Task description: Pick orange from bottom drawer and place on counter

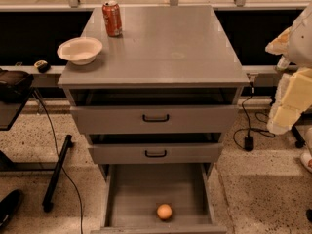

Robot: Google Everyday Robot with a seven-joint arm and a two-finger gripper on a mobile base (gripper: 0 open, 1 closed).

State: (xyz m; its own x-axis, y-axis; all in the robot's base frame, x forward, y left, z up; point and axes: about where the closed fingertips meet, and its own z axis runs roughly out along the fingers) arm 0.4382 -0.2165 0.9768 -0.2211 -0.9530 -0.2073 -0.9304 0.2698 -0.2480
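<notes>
- You'll find the orange (164,211) small, round and smooth, a pale orange colour with a soft shine on top.
- It lies on the flat grey floor of the bottom drawer (131,189), close to the front edge and a little right of the middle, touching none of the low sides.
- That drawer stands pulled out, below the two drawers with black handles (156,118).
- The counter (170,52) is grey and slightly glossy. A red can (112,18) stands upright at its back left, and a white bowl (80,50) sits near the left edge.
- Your gripper (286,108) hangs at the right edge of the view, beside the cabinet and well apart from the orange. It is wide open.
</notes>
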